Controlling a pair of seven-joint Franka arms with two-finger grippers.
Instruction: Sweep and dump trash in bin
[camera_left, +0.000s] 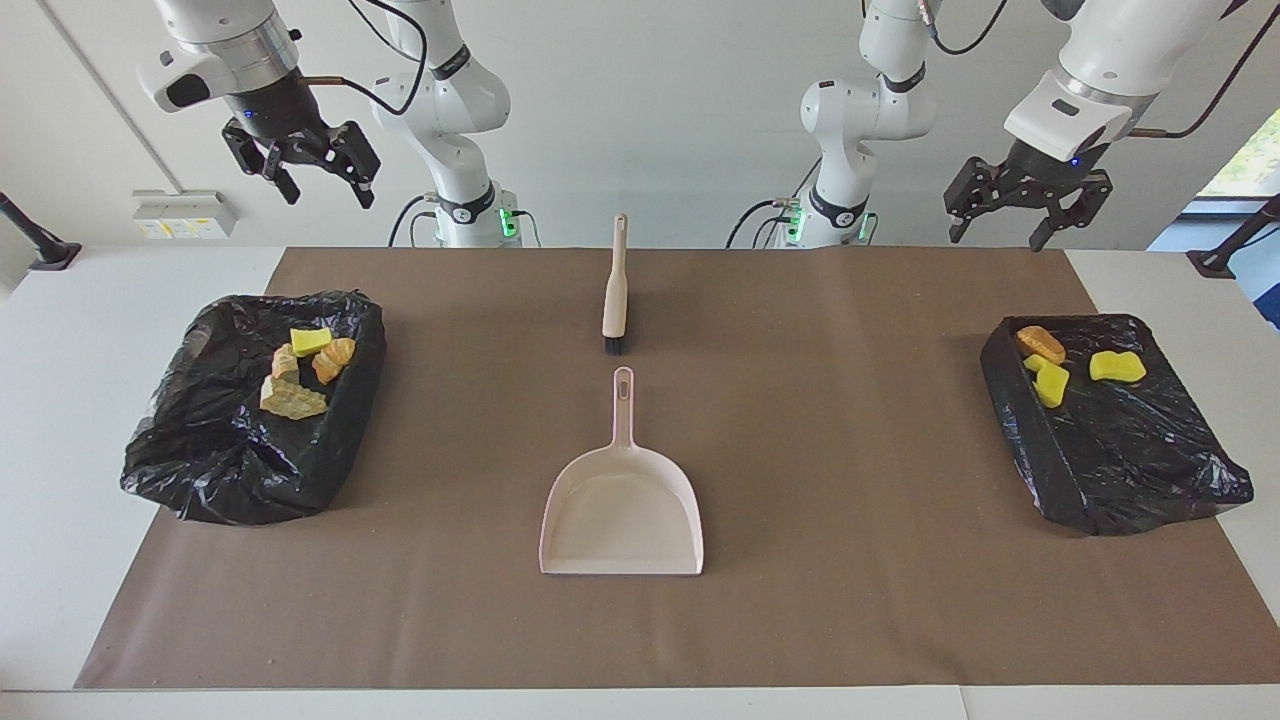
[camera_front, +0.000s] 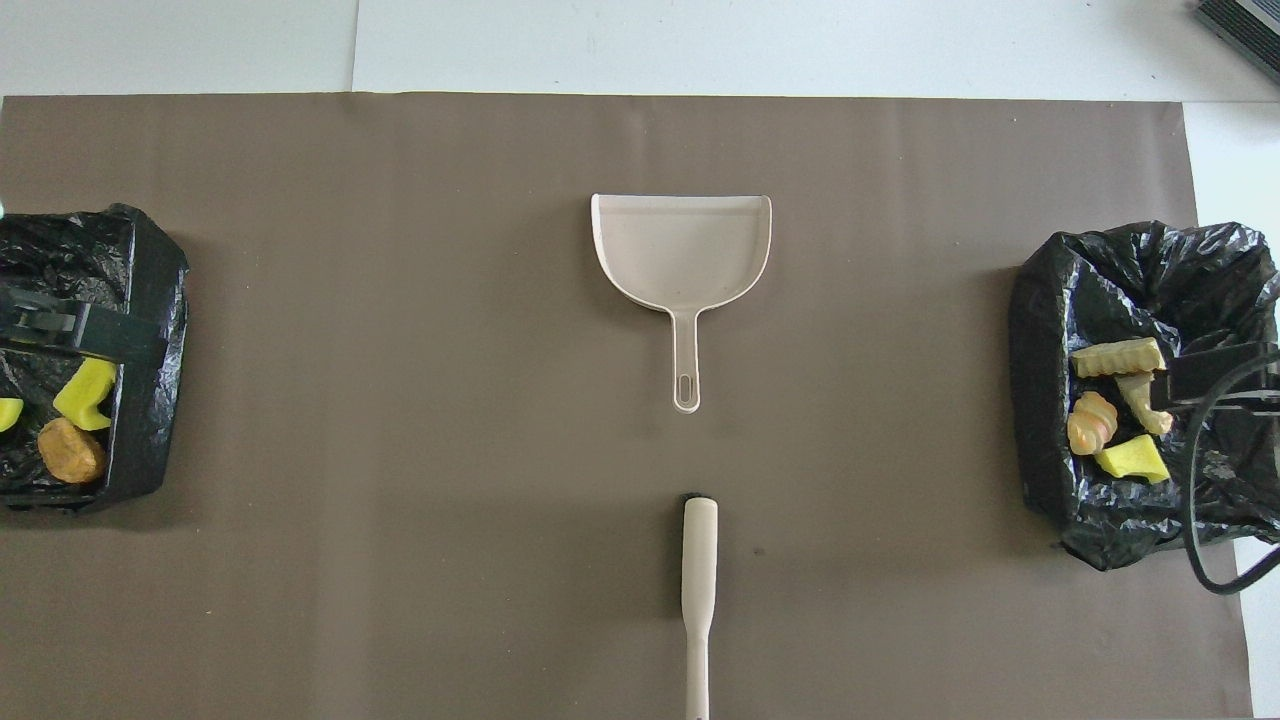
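All the trash lies in two black-bagged bins. The bin (camera_left: 250, 450) at the right arm's end holds a yellow sponge bit (camera_left: 310, 340), an orange bread-like chunk (camera_left: 333, 358) and beige chunks (camera_left: 290, 398). The bin (camera_left: 1130, 470) at the left arm's end holds a brown chunk (camera_left: 1040, 343) and yellow bits (camera_left: 1117, 366). My right gripper (camera_left: 328, 192) hangs open and empty high over its bin's near edge. My left gripper (camera_left: 1000, 237) hangs open and empty high over its own bin's near edge.
A pale pink dustpan (camera_left: 622, 510) lies mid-table on the brown mat (camera_left: 850, 560), its handle pointing toward the robots. A pale brush (camera_left: 615, 290) lies nearer the robots, in line with that handle, bristle end toward the pan.
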